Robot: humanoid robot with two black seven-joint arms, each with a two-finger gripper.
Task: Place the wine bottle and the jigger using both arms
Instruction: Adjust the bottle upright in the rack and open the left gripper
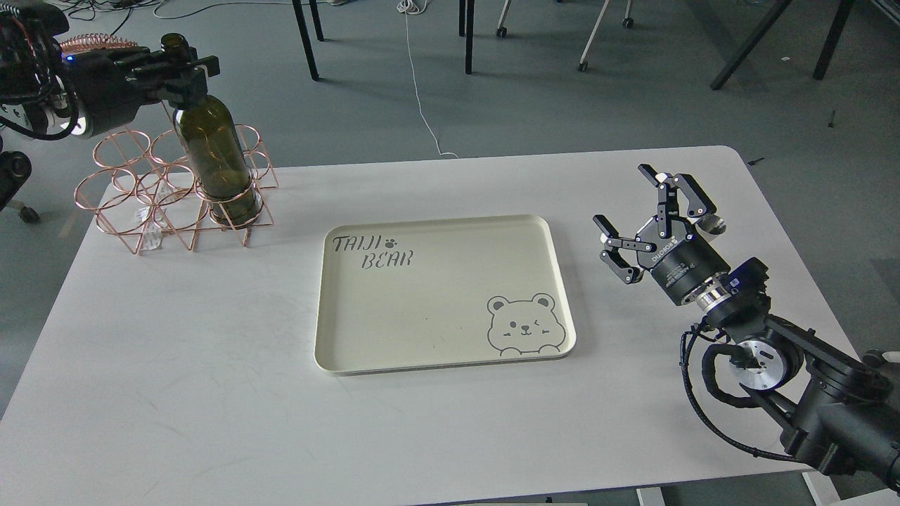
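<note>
The dark olive-green wine bottle point(214, 151) stands nearly upright in the front right ring of a copper wire rack point(140, 193) at the table's back left. My left gripper point(184, 65) is shut on the bottle's neck near the top. My right gripper point(650, 218) is open and empty above the table's right side. Behind its upper finger a small shiny silver piece point(711, 224) shows, most likely the jigger; most of it is hidden.
A cream tray point(351, 337) with a bear drawing and "TAIJI BEAR" lettering lies in the middle of the white table point(176, 386). Chair and table legs and a white cable stand on the floor beyond the far edge.
</note>
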